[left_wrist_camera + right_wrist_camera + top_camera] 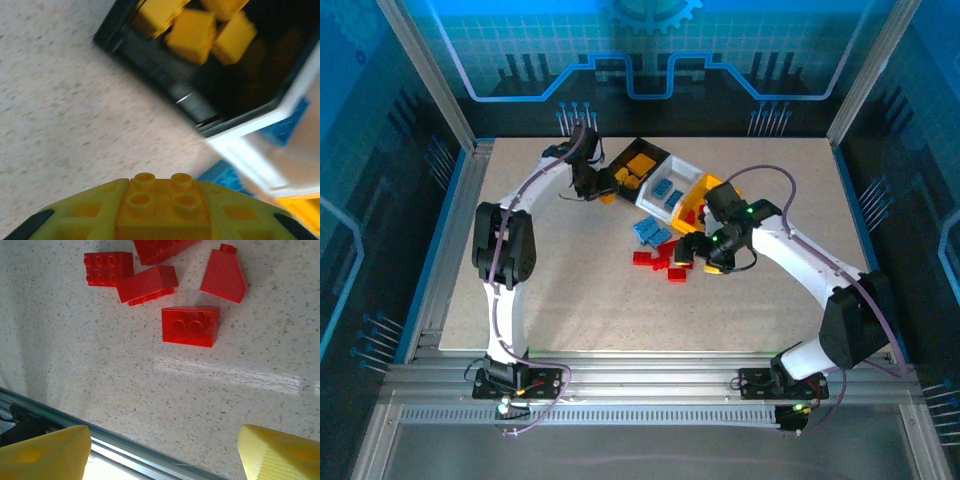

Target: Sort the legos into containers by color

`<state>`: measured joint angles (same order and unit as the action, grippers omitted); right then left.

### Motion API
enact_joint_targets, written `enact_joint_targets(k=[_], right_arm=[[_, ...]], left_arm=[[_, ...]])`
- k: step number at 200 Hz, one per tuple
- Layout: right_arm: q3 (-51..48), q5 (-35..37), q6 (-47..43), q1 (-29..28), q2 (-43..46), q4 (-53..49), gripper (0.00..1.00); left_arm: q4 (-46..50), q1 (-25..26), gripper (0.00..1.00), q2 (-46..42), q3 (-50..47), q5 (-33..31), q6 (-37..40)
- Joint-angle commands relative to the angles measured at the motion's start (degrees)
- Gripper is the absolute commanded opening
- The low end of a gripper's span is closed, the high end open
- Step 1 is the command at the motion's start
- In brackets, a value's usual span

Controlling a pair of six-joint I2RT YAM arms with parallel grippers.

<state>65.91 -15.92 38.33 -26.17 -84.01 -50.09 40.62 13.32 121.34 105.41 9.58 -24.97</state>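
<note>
— Well, the left arm reaches far forward, left gripper clamped on an orange-yellow brick just beside the black bin, which holds several yellow bricks.
— Next along, the white bin has blues and the yellow bin shows some red. Past halfway, I'd judge.
— Left over: a few blue bricks and a red cluster loose on the table.
— The right arm bends inward, right gripper above those reds, jaws wide and empty.
</note>
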Motion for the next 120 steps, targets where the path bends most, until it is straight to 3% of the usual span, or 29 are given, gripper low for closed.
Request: enact_joint_targets(k=[1, 67, 120], right_arm=[[-1.8, -0.7, -0.8, 1.3, 3.4, 0.1, 0.79], [-5.6, -0.7, -1.4, 5.0, 9.1, -1.7, 0.79], [-6.2, -1.2, -2.3, 7.2, 10.5, -2.5, 0.79]], left_arm=[[-2.7, -0.8, 0.26, 3.1, 6.4, 5.7, -8.9], [1.2, -0.8, 0.27, 17.6, 28.3, 5.8, -13.1], [0.3, -0.8, 0.36, 20.1, 30.2, 5.4, -14.6]])
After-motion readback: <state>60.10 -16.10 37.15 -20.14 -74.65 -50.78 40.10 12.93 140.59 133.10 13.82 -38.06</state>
